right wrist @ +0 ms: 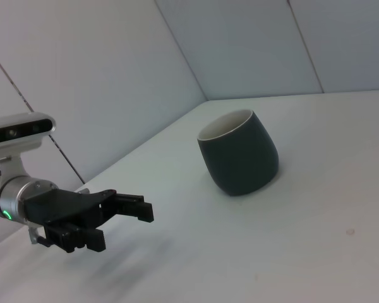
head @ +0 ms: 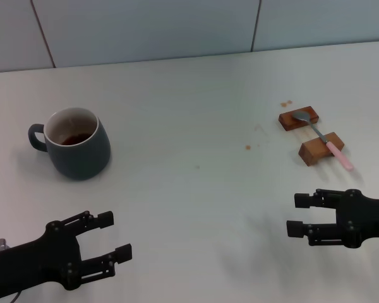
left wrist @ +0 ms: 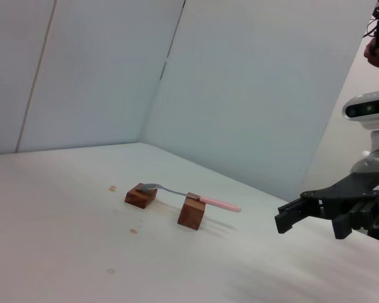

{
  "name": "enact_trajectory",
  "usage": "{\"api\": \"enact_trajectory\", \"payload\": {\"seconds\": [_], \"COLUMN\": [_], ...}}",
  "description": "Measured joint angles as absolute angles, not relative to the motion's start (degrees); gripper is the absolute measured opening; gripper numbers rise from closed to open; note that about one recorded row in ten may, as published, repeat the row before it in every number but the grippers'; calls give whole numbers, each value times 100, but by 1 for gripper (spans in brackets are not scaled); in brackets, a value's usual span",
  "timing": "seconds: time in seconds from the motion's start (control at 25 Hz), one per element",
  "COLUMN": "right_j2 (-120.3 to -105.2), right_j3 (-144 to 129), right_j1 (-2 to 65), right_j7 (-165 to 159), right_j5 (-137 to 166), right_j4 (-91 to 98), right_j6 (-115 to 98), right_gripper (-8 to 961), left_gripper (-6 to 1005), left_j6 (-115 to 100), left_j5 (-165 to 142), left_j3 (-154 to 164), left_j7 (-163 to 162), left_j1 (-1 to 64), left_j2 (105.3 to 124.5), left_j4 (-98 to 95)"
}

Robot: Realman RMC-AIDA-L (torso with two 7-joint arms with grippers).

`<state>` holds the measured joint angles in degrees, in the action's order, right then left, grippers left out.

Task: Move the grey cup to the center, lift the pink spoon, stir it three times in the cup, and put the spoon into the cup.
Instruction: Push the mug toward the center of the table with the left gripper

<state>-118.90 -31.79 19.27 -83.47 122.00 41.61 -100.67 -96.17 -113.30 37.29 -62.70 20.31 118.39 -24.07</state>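
Observation:
The grey cup [head: 76, 144] stands upright at the table's left, handle pointing left, brown residue inside; it also shows in the right wrist view [right wrist: 239, 153]. The pink spoon [head: 323, 139] lies across two brown wooden blocks at the right, its silver bowl on the far block and its pink handle past the near block; it also shows in the left wrist view [left wrist: 199, 197]. My left gripper [head: 110, 238] is open and empty near the front left, below the cup. My right gripper [head: 295, 214] is open and empty at the front right, below the spoon.
Two brown wooden blocks [head: 299, 118] [head: 319, 148] hold the spoon. Small brown stains [head: 285, 103] [head: 247, 147] dot the white table [head: 189, 183]. A pale panelled wall [head: 145, 25] runs along the back edge.

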Motion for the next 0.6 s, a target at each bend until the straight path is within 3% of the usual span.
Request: {"api": "enact_trajectory", "payload": {"seconds": [0.6], "right_j2": [-11892], "right_j3": [-3220], "right_j1": [1984], "right_j7": [-8323], "right_j5": [12208], "right_j4": [4007], "right_j6": [-9954], "right_gripper": [802], "left_gripper": [801], "left_j6": [-10214], "left_j5": [-10735], "left_j3": [2803], "left_j7": [-5687], "left_j1": [1778], "left_j2": [11824], "left_j4": [-2553]}}
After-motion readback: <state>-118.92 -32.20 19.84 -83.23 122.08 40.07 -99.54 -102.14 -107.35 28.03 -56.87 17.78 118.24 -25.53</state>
